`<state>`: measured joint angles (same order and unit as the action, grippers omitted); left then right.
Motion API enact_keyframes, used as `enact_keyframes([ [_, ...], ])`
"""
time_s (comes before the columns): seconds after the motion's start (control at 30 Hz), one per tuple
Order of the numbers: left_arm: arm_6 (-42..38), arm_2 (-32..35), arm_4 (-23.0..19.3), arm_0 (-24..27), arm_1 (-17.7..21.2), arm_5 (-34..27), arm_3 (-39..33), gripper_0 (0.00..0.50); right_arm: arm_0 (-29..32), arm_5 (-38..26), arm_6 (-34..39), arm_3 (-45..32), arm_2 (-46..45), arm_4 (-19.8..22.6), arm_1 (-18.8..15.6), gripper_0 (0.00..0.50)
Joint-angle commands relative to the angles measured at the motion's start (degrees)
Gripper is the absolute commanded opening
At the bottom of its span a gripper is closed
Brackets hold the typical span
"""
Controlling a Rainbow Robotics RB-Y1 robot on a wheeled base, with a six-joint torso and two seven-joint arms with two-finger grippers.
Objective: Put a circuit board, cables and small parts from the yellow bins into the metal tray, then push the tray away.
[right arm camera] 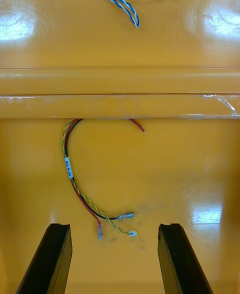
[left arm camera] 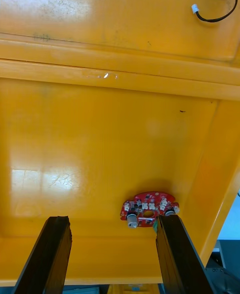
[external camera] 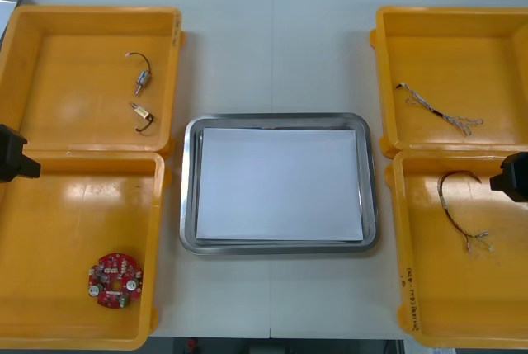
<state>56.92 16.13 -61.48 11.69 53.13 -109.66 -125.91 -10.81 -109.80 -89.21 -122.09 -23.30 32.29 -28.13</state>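
- The left gripper [left arm camera: 112, 221] hangs over the near-left bin [external camera: 49, 321], fingers [left arm camera: 52, 254] spread, empty; the board [left arm camera: 148, 209] lies flat just ahead, beside one finger, with open floor around it.
- The right gripper [right arm camera: 114, 226] is likewise spread: the red-yellow cable [right arm camera: 70, 174] runs away from it, loose ends between the fingers.
- The tray [external camera: 188, 205] sits on the counter [external camera: 272, 49] between the bins, nothing in it.

The left gripper [left arm camera: 112, 219] hangs facing downward with its 2 black fingers standing wide apart and nothing between them; from above, its dark body juts in at the left edge. The right gripper [right arm camera: 114, 225] mirrors it at the right edge, a little nearer the robot, its 2 fingers likewise parted, parallel and empty.
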Motion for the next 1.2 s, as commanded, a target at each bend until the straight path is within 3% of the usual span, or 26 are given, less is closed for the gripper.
enact_keyframes([
  [0.03,-0.7,1.4,-0.2,-0.7,2.2,-0.3,-1.4,0.500,0.8,-0.2,1.1,-0.7,0.7,0.5,-0.2,0.500],
  [1.2,-0.7,1.4,-0.2,-0.7,2.2,-0.3,-1.4,0.500,0.8,-0.2,1.1,-0.7,0.7,0.5,-0.2,0.500],
])
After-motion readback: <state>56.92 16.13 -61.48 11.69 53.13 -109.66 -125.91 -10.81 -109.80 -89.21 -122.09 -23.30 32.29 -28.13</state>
